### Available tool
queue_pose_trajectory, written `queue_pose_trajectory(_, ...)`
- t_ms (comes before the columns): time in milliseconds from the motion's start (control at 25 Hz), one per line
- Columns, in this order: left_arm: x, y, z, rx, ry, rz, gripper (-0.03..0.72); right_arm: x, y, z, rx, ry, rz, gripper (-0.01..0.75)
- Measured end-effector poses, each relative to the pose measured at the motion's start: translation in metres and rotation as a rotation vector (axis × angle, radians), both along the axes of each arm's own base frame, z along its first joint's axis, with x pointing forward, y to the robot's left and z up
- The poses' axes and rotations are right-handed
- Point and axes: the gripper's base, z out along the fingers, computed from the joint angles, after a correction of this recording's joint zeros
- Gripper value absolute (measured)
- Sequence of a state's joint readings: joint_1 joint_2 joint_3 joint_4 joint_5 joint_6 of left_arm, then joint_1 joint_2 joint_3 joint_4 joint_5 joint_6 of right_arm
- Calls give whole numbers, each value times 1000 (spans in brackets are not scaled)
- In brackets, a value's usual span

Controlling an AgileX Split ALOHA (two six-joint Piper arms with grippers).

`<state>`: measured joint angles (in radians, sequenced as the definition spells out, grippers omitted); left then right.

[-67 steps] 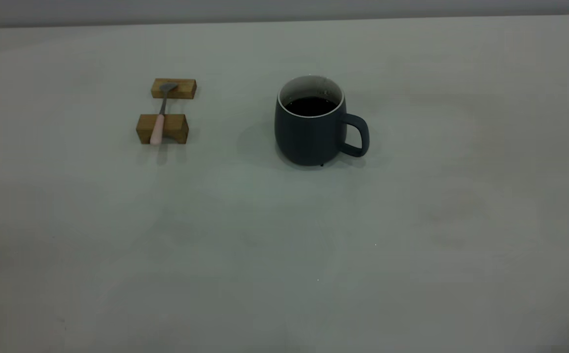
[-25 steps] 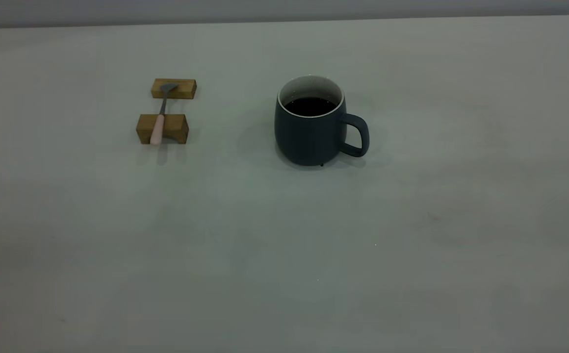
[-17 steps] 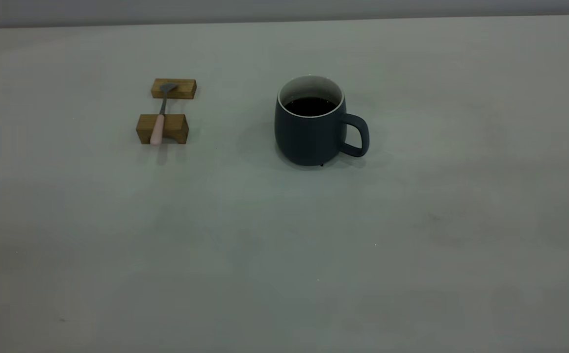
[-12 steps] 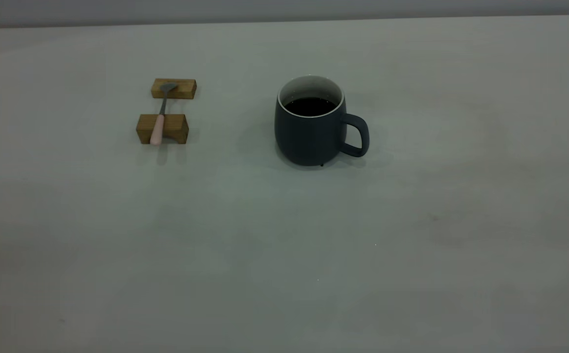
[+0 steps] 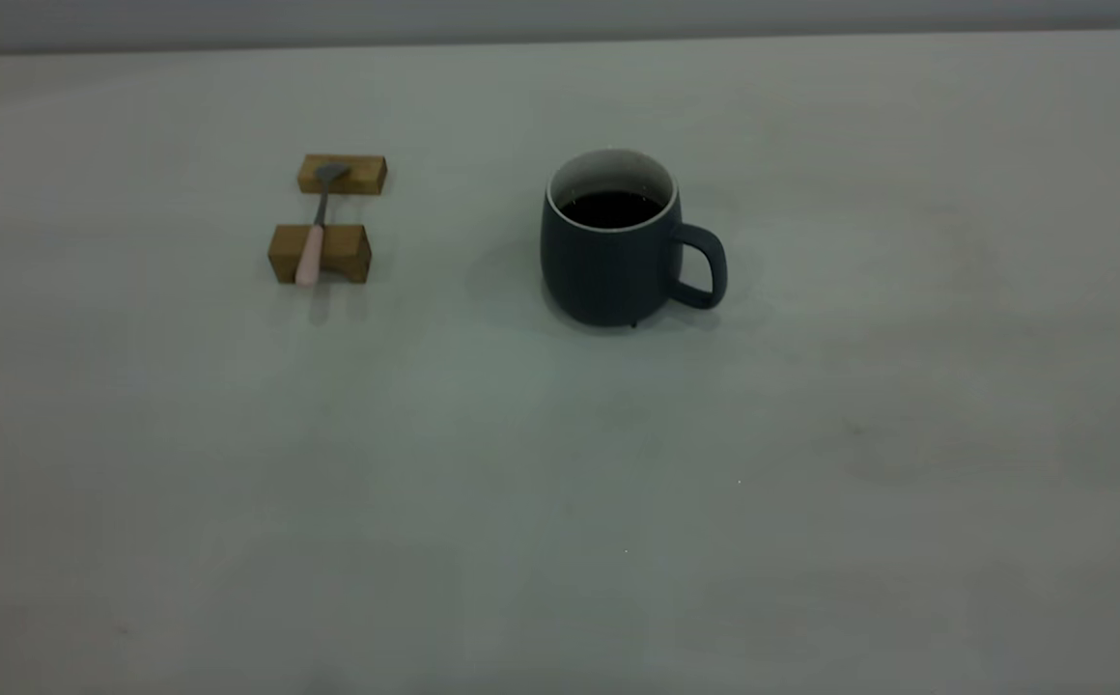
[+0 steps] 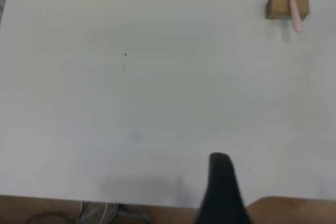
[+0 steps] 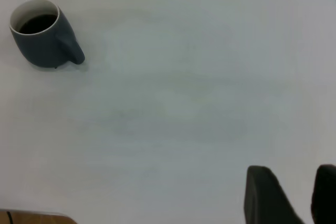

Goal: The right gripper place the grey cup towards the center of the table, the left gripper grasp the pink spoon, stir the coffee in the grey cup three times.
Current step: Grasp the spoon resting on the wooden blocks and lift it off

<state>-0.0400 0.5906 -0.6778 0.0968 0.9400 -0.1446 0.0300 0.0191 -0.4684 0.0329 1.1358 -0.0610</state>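
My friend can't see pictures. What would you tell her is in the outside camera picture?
A dark grey cup of black coffee stands on a pale table, its handle pointing right. To its left, a pink spoon lies across two small wooden blocks, its bowl on the far one. No robot hand shows here.

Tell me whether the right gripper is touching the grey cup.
Apart. The right wrist view shows the right gripper near the table edge, with bare table between it and the grey cup.

The pale table (image 5: 811, 463) carries the grey cup (image 5: 610, 261) of coffee (image 5: 611, 208) and, well apart, two wooden blocks (image 5: 319, 253) bridged by the pink spoon (image 5: 310, 253).
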Motion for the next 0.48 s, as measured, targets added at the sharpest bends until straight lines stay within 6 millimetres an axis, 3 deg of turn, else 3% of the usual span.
queue_pose_trajectory(200,87,-7,-7,-31,156,-3,668,0,0,0,0,0,0,241)
queue_pose_trajectory(480,185,-23,-67,-67,324,-40,668,0,0,0,0,0,0,241)
